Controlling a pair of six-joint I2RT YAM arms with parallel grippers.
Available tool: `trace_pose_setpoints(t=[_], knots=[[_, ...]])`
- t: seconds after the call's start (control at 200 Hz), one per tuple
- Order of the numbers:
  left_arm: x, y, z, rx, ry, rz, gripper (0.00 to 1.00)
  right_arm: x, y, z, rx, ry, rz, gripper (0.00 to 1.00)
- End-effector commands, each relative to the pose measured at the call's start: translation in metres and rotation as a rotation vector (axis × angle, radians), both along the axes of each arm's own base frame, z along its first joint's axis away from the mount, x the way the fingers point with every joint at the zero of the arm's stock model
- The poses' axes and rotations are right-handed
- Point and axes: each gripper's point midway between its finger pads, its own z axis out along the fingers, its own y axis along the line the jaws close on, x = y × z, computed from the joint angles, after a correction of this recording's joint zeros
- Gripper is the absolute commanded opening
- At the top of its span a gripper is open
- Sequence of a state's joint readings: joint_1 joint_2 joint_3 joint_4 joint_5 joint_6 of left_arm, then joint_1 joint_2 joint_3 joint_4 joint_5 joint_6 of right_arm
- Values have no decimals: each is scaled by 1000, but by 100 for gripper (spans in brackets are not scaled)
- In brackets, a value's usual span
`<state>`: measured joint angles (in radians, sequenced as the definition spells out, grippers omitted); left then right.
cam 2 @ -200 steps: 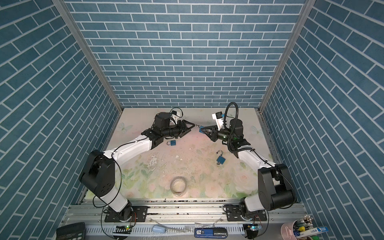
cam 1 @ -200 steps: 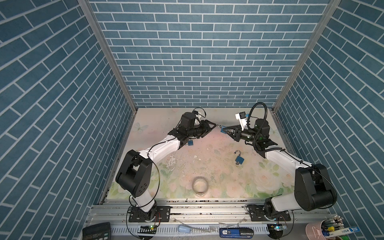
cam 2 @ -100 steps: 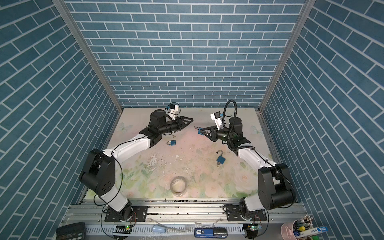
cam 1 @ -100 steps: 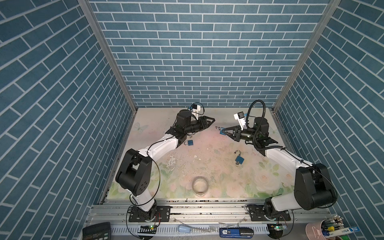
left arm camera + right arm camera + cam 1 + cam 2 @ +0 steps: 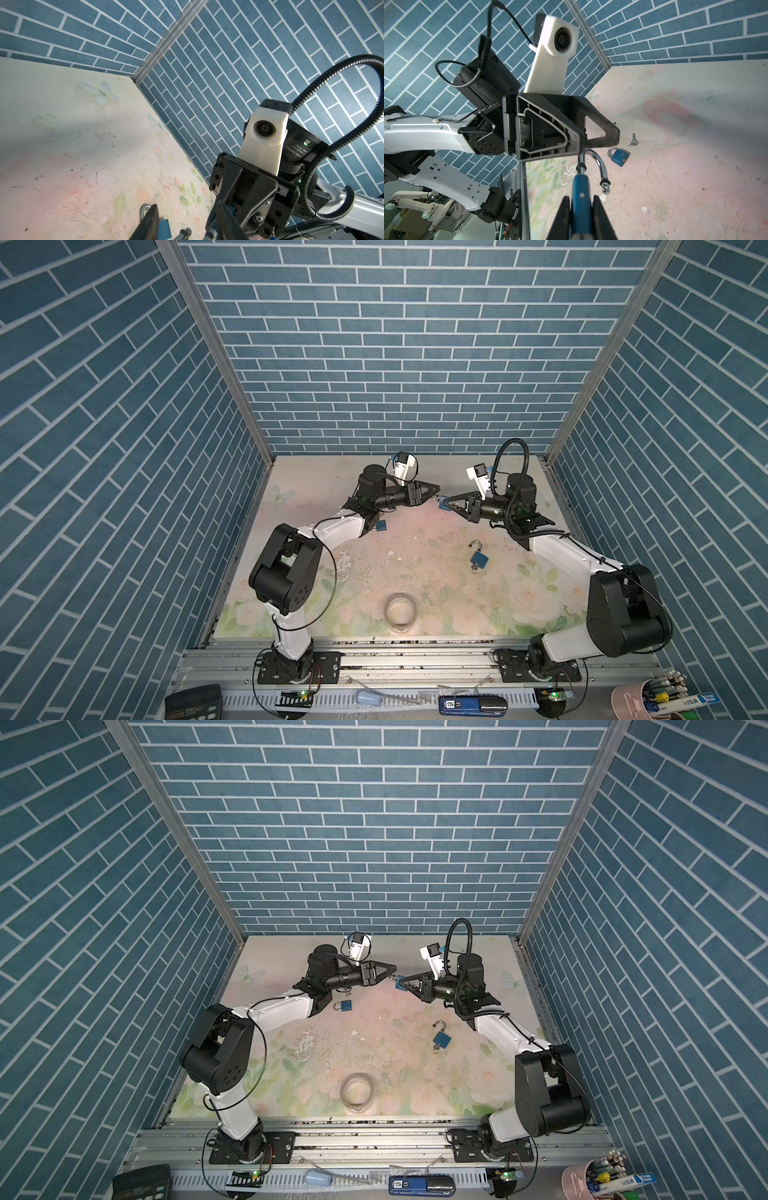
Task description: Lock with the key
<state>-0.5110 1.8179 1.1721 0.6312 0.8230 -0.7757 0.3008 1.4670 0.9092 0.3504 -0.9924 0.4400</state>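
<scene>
My right gripper [image 5: 580, 198] is shut on the body of a blue padlock [image 5: 580, 187], held above the table at the back middle [image 5: 444, 504] [image 5: 400, 982]. Its silver shackle [image 5: 600, 166] stands open, with the free end out of the body. My left gripper [image 5: 598, 143] faces it with the fingers apart, and the top of the shackle sits at their tips [image 5: 436, 491] [image 5: 392, 974]. In the left wrist view both shackle legs show between the fingers [image 5: 150, 222]. A loose silver key [image 5: 633, 140] lies on the table under the left arm.
A shut blue padlock [image 5: 380, 525] [image 5: 344, 1005] [image 5: 618, 156] lies under the left forearm. An open blue padlock [image 5: 478, 556] [image 5: 441, 1036] lies at the right middle with a key in its base. A tape roll [image 5: 400, 612] [image 5: 356, 1092] sits near the front edge.
The left gripper rolled its wrist, drew back and up from the held padlock, then came back to the shackle with its fingers a little closer together. The right arm barely moved.
</scene>
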Motion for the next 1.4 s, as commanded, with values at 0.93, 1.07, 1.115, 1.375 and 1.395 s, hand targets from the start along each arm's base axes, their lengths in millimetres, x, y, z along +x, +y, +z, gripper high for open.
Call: trace_pose_setpoints(t=[0.93, 1.07, 1.115, 1.375, 1.395], knots=[[-3, 11, -7, 101, -57, -6, 38, 12, 1, 19, 35, -34, 22, 0], [-1, 13, -5, 111, -68, -4, 38, 11, 1, 20, 36, -35, 24, 0], [-1, 12, -6, 111, -64, -10, 37, 11, 1, 19, 35, -33, 26, 0], [3, 12, -10, 94, -51, -25, 31, 11, 1, 19, 35, -31, 29, 0], [3, 11, -10, 92, -47, -25, 31, 10, 1, 19, 36, -30, 29, 0]])
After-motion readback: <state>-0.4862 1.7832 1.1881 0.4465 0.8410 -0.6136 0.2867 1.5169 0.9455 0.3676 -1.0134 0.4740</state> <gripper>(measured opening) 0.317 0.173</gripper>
